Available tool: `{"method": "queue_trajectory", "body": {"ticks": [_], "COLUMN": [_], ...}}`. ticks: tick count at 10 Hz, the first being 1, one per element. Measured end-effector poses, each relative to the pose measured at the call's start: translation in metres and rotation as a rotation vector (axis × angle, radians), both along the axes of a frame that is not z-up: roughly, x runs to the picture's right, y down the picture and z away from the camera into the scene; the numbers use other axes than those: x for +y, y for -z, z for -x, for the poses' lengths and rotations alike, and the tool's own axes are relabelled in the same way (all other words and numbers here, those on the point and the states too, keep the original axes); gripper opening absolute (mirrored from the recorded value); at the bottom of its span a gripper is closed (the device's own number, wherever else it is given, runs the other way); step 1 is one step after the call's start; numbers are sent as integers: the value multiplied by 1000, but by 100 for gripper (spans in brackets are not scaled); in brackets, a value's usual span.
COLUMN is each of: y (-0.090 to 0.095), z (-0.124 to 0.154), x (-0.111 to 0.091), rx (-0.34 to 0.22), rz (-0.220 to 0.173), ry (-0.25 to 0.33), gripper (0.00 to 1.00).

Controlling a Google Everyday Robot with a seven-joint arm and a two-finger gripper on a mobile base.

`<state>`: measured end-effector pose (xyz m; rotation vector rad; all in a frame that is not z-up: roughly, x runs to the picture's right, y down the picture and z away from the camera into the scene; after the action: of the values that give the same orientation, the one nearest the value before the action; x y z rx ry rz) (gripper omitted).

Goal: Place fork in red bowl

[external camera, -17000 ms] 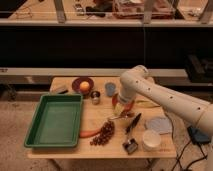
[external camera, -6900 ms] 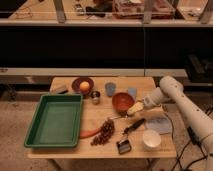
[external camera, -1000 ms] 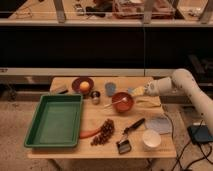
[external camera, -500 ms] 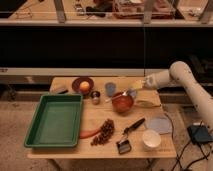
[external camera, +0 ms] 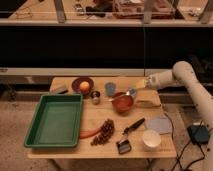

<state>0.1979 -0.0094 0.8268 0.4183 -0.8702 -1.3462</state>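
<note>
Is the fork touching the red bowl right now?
Cannot tell. In the camera view the fork, held by the shut gripper, overlaps the red bowl rim, but no contact or gap shows plainly.

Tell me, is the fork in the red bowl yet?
Not yet. The fork slants with its lower end over the red bowl, its upper end at the gripper just right of the bowl. Whether it touches inside, cannot tell.

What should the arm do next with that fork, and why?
Probably lower it a little and let go. The gripper is shut on the fork at the right of the table, and the fork slants down over the red bowl, its low end at the bowl.
</note>
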Motion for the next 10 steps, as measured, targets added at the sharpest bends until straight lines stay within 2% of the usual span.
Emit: {"method": "queue_trajectory", "body": {"ticks": [7, 8, 10], "y": [-1, -1, 0], "z": [-23, -25, -27], "x": [5, 5, 5], "rx": [32, 36, 40], "rz": [10, 11, 14], "ry": [-38, -38, -31], "gripper": [0, 4, 22]}}
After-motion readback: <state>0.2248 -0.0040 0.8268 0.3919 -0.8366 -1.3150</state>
